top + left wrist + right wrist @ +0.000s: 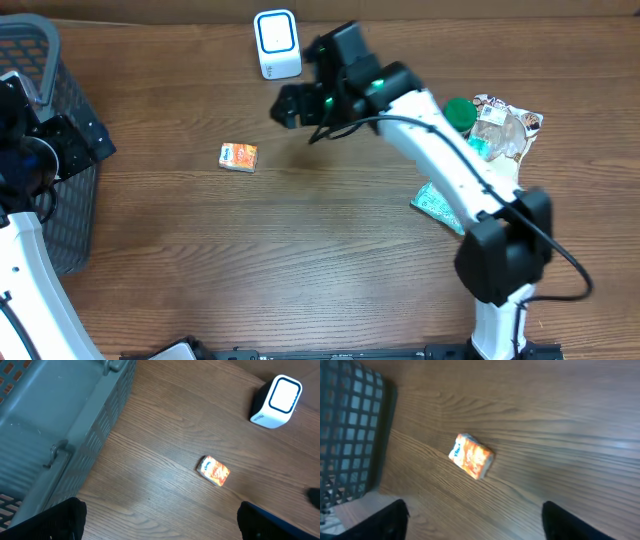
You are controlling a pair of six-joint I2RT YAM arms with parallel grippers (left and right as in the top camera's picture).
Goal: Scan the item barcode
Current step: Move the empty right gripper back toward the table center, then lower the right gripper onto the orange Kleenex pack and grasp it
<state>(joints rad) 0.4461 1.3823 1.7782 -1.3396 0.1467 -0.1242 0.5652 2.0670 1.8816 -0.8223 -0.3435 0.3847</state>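
Presently the small orange box (238,157) lies flat on the bench (330,250), between the grey basket (40,60) and the right tool (288,106), touching neither. Its long axis runs roughly left to right in the overhead view, slightly tilted, white end toward the basket. The right tool hangs spread and empty. The left tool (160,517) is spread wide too, holding nothing. A white scanner (277,45) stands near the far edge.

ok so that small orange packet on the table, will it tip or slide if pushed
The orange packet lies flat on a broad face, so it would probably slide, not tip or roll. Its rounded corners suggest a soft wrapper that may give when squeezed. It looks light, so a nudge could skid it across the smooth table.
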